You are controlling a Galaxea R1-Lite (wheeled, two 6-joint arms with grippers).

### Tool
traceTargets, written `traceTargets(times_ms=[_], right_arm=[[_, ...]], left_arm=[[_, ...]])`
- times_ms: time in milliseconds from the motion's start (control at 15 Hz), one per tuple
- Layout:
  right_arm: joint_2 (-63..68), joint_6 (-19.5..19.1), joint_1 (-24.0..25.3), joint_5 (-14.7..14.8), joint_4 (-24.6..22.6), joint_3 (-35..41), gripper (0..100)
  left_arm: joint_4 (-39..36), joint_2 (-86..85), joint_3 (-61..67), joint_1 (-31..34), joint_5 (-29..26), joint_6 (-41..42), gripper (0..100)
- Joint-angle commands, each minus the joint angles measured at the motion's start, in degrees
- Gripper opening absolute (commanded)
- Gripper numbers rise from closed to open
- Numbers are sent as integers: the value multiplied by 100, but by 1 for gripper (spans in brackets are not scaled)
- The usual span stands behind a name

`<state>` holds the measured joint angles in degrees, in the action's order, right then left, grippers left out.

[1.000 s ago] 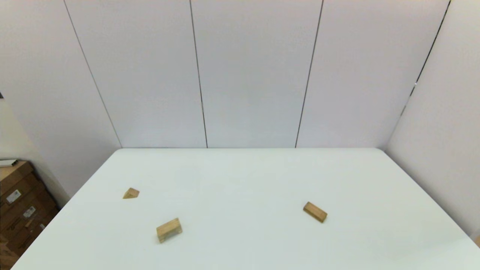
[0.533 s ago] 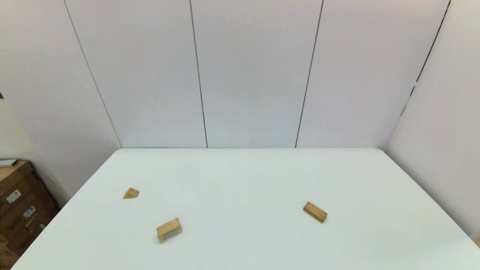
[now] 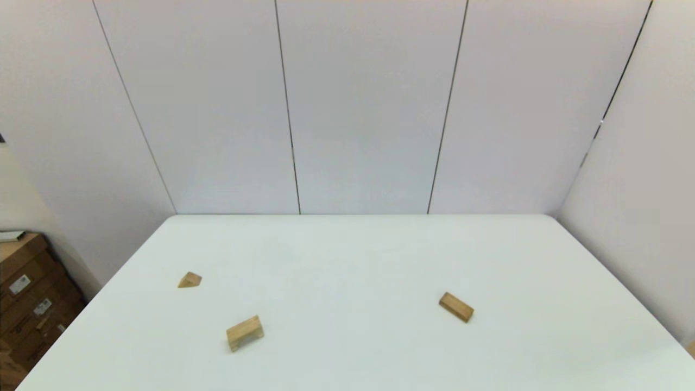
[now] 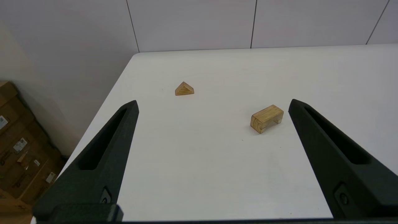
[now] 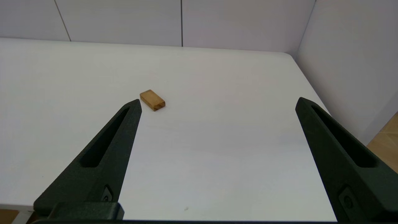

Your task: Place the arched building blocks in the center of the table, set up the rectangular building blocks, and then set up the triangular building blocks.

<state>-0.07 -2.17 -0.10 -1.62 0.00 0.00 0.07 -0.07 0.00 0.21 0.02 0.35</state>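
Arched block [image 3: 245,332] sits on the tabletop [image 3: 358,260] near the front-left, well off centre, lying w/ the arch cutout facing down-ish; looks like solid light wood, so prob. light, stiff, not fragile, faces smooth enough to slip a bit under a weak pinch. Best hold: across the two flat long faces, mid-length, not over the cutout. Rectangular block [image 3: 456,307] lies flat on the right side, well apart; thin slab, needs a grip on its long edges to stand it up. Triangular block [image 3: 189,280] is further back-left; sloped faces will squirt out, so take it by the flat end faces.

Left tool [image 4: 213,104]: fingers wide apart, holding nothing, touching nothing, hanging back from the arched block. Right tool [image 5: 217,102]: also wide apart, empty, rectangular block ahead of it.
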Motion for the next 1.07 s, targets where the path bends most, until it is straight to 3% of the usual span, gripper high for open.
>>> traceTargets(times_ms=[67,333,733,933,1067], right_arm=[[-1,-3,1,-5,0,0,100],[-1,-3,1,-5,0,0,100],[-1,-3,1,-5,0,0,100],[-1,-3,1,-5,0,0,100],[-1,-3,1,-5,0,0,100]], left_arm=[[-7,7,0,6,-2,0,100],[186,7,-88,-3,-29,96,100],[2612,368,-1573,-3,-161,299,100],[2867,1475,-2109,-3,-169,606,100],[3473,2626,-2821,-3,-178,641,100]])
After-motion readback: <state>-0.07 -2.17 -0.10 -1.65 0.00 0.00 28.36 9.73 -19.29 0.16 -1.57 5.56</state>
